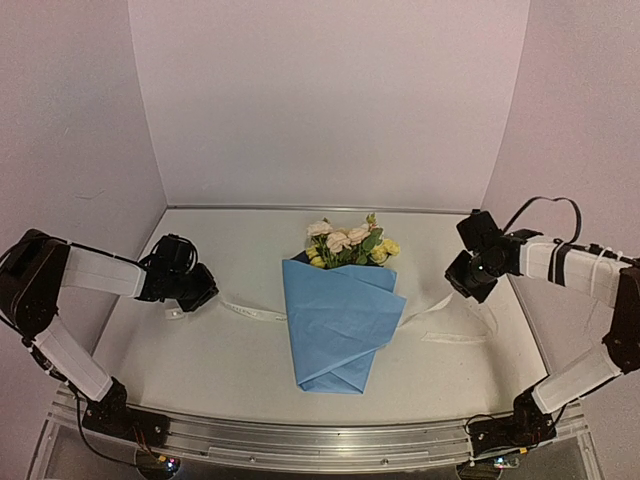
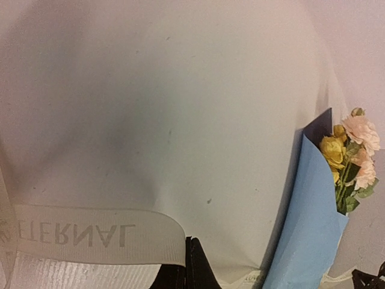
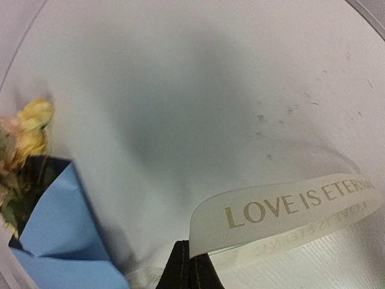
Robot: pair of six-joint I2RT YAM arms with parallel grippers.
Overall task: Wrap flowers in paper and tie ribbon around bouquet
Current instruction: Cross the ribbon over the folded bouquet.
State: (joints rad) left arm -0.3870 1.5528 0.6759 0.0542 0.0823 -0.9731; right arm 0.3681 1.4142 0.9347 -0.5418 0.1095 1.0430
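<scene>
The left gripper (image 2: 189, 248) is pinched shut, apparently on the ribbon (image 2: 90, 235), which loops off to its left. The right gripper (image 3: 191, 251) clamps the other end. Between them lies the bouquet (image 1: 338, 320), its flowers (image 1: 345, 243) topping the paper (image 1: 335, 335) at the far end.

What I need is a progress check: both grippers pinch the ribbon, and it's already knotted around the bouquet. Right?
Not knotted. The top view shows the ribbon lying flat on the table, running under the bouquet with its ends out to either side. The left gripper and right gripper do each pinch it.
</scene>
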